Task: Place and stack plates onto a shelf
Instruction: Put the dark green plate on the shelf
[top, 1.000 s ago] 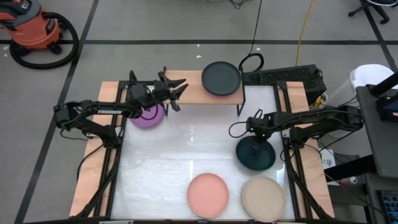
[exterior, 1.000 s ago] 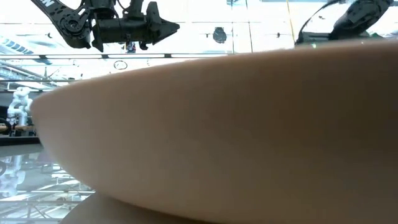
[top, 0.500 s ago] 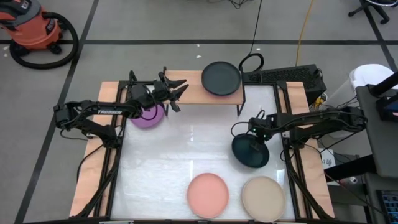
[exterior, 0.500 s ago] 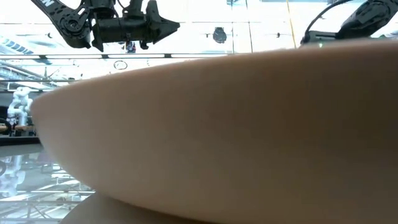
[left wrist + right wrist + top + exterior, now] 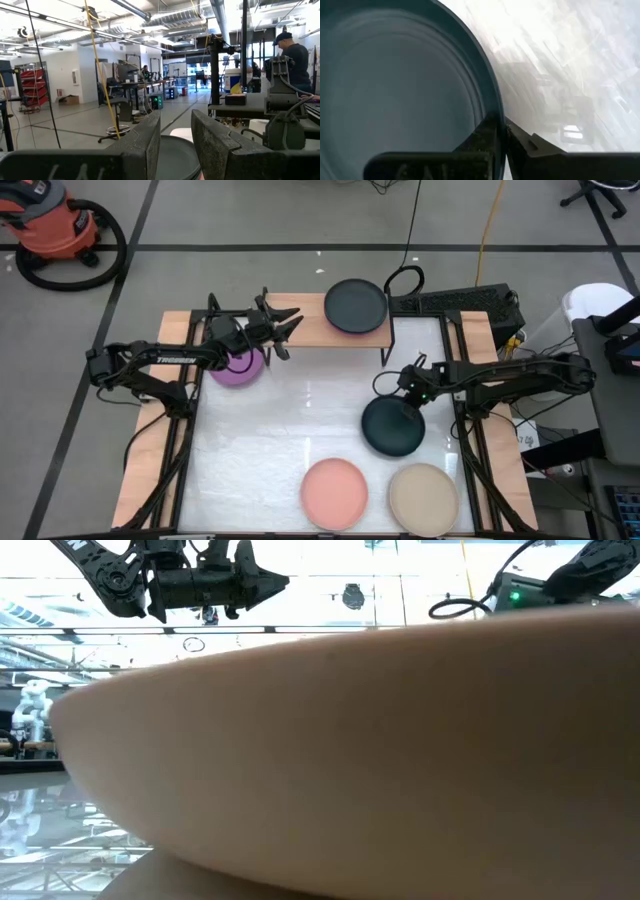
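Currently the right gripper (image 5: 502,131) is clamped on the rim of a round matte dark teal plate (image 5: 392,426); the rim runs between its two fingers (image 5: 482,140), and the dish extends away from the fingertips over the white table top (image 5: 260,430). The left gripper (image 5: 285,330) hangs with fingers spread and nothing between them, over the small light-wood shelf with black metal legs (image 5: 310,328). A round charcoal grey plate (image 5: 354,305) sits on that shelf beyond its fingertips, and a round purple plate (image 5: 237,367) lies behind them near the wrist. The salmon pink plate (image 5: 334,492) and beige plate (image 5: 423,494) rest side by side, well apart from both grippers.
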`<state>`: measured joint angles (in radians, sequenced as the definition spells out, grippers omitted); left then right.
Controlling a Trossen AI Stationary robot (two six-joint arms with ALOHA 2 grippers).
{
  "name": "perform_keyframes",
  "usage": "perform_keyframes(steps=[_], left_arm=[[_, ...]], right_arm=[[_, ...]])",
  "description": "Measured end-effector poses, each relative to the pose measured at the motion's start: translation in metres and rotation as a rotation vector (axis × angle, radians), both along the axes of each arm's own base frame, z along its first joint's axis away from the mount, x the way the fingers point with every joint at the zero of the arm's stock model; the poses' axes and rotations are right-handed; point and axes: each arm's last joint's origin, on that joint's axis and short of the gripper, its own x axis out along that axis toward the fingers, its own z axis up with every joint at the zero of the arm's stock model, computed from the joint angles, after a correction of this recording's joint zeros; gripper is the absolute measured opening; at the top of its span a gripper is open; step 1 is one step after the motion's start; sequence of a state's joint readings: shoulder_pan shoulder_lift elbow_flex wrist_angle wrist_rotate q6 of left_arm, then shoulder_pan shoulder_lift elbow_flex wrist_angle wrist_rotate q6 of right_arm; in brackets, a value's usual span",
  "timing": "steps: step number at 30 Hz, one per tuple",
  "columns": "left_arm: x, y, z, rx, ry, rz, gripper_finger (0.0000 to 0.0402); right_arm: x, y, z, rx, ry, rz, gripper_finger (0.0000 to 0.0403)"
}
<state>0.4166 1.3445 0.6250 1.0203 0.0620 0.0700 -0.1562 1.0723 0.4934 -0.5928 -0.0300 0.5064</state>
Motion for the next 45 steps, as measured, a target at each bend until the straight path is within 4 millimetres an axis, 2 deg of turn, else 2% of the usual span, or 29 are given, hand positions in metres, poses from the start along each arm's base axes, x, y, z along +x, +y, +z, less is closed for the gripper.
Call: perform_keyframes(steps=[7, 16, 18, 20, 27, 32, 38, 41, 45], left_arm=[[0.000, 0.000, 0.000, -0.002, -0.001, -0.002, 0.0116], [0.002, -0.003, 0.000, -0.001, 0.004, -0.014, 0.0116], [0.002, -0.003, -0.003, 0.044, 0.066, 0.006, 0.0116], [-0.004, -0.003, -0.002, 0.064, 0.136, 0.038, 0.0116], [-0.030, -0.011, 0.019, 0.005, 0.157, 0.058, 0.0116], [-0.041, -0.016, 0.023, -0.011, 0.202, 0.059, 0.0116], [-0.063, -0.025, 0.031, 0.001, 0.151, 0.087, 0.0116], [-0.078, -0.031, 0.027, 0.001, 0.087, 0.094, 0.0116], [-0.092, -0.036, 0.022, 0.027, 0.001, 0.121, 0.0116]], right_arm=[[0.007, 0.000, 0.005, 0.017, -0.100, 0.010, 0.0003], [0.021, -0.002, 0.033, -0.028, -0.446, 0.020, 0.0001], [0.025, -0.003, 0.042, -0.045, -0.553, 0.023, 0.0001], [0.030, -0.003, 0.052, -0.071, -0.661, 0.030, 0.0000], [0.039, -0.011, 0.080, -0.212, -0.900, 0.065, 0.0000], [0.043, -0.025, 0.099, -0.296, -0.935, 0.040, 0.0000], [0.058, -0.049, 0.143, -0.483, -1.106, -0.002, 0.0000], [0.070, -0.066, 0.160, -0.572, -1.106, -0.005, 0.0000], [0.090, -0.095, 0.170, -0.593, -1.043, -0.006, 0.0000]])
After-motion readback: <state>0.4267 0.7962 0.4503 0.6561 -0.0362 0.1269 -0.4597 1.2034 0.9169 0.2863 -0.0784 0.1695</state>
